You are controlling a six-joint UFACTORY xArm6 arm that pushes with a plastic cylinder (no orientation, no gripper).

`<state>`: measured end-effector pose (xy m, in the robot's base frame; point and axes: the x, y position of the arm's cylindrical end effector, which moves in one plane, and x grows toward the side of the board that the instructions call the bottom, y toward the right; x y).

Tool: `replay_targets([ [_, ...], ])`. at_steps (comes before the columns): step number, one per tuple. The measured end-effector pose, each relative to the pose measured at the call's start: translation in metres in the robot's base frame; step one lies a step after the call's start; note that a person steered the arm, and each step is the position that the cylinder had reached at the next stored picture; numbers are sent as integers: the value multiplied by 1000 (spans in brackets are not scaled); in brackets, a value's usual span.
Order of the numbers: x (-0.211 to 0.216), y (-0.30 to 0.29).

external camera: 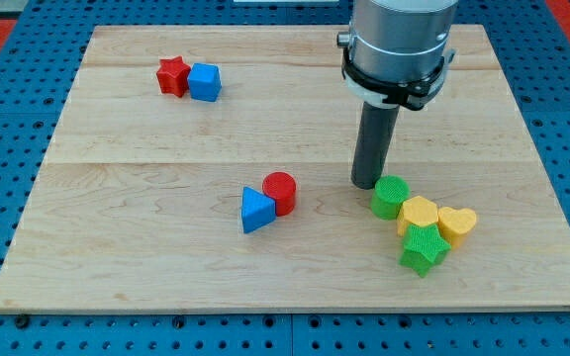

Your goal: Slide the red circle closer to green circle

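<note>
The red circle (280,191) sits near the middle of the wooden board, touching a blue triangle (256,210) on its lower left. The green circle (390,197) lies to the view's right of it, with a wide gap between them. My tip (367,184) is down on the board just left of and above the green circle, close to its edge, and well to the right of the red circle.
A yellow hexagon (419,213), a yellow heart (456,223) and a green star (424,247) cluster at the green circle's lower right. A red star (173,75) and a blue cube (204,82) sit at the board's upper left. The board (146,267) lies on a blue pegboard.
</note>
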<state>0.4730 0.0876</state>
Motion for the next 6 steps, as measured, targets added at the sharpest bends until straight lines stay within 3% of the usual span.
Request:
replay_targets([
  [1, -37, -53],
  [2, -51, -150],
  [3, 1, -151],
  [5, 18, -50],
  [6, 18, -63],
])
